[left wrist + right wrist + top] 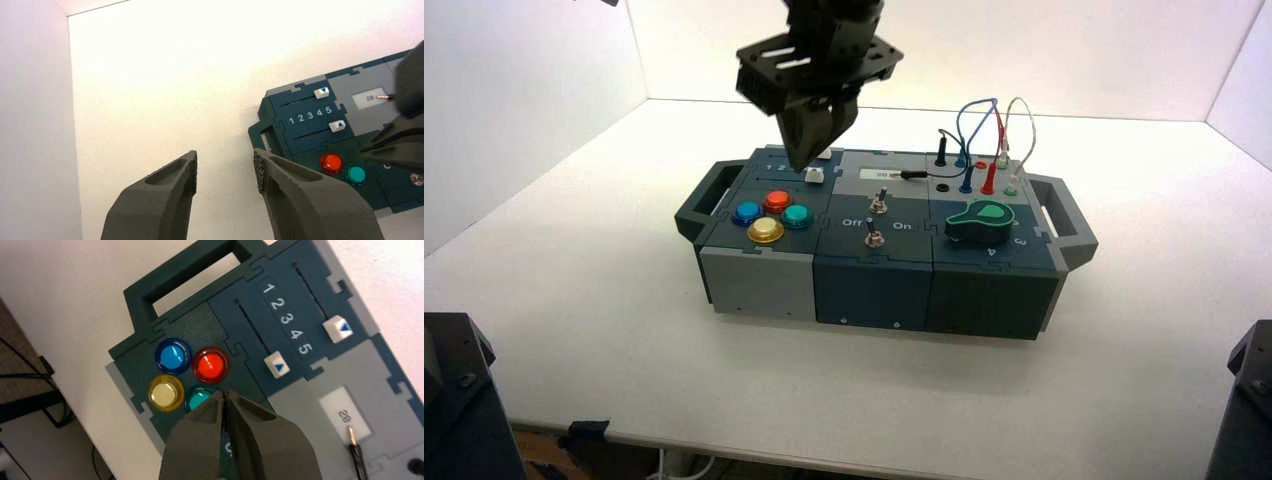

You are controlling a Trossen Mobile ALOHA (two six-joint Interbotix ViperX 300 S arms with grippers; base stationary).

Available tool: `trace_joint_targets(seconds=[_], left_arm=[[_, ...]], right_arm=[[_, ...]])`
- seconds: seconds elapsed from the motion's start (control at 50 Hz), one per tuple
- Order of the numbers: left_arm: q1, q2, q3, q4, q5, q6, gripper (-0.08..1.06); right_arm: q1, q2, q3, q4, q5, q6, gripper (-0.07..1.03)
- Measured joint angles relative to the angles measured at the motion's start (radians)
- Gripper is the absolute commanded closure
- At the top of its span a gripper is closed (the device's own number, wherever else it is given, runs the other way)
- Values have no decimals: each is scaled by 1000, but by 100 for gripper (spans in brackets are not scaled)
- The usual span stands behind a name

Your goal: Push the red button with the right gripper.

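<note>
The red button (pixel 210 365) is a glossy domed cap in a cluster of four on the box's left end, also seen in the high view (pixel 777 201) and the left wrist view (pixel 331 163). My right gripper (pixel 225 392) is shut, its two dark fingers pressed to a point with nothing between them. It hangs above the box, its tip just short of the red button and partly over the teal button (pixel 199 399). In the high view the right gripper (pixel 802 160) points down behind the button cluster, over the sliders. My left gripper (pixel 225 167) is open over bare table beside the box.
A blue button (pixel 173 355) and a yellow button (pixel 166 392) adjoin the red one. Two white sliders (pixel 276 365) (pixel 338 329) flank the digits 1 to 5. Toggle switches (pixel 876 237), a green knob (pixel 980 220) and plugged wires (pixel 989 140) lie farther right. White walls enclose the table.
</note>
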Motion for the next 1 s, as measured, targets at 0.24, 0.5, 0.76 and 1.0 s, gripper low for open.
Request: trace_joint_targets(seconds=[0.24, 0.5, 0.76, 1.0], left_arm=[[0, 2, 0, 0, 0, 0, 37], [0, 0, 2, 2, 0, 0, 37], [0, -3, 0, 0, 0, 0, 37], [0, -2, 2, 0, 0, 0, 37]], right_arm=[[17, 35, -25, 0, 2, 0, 98], [32, 71, -52, 2, 2, 0, 98], [32, 83, -67, 0, 2, 0, 98], [23, 101, -81, -2, 2, 0, 98]])
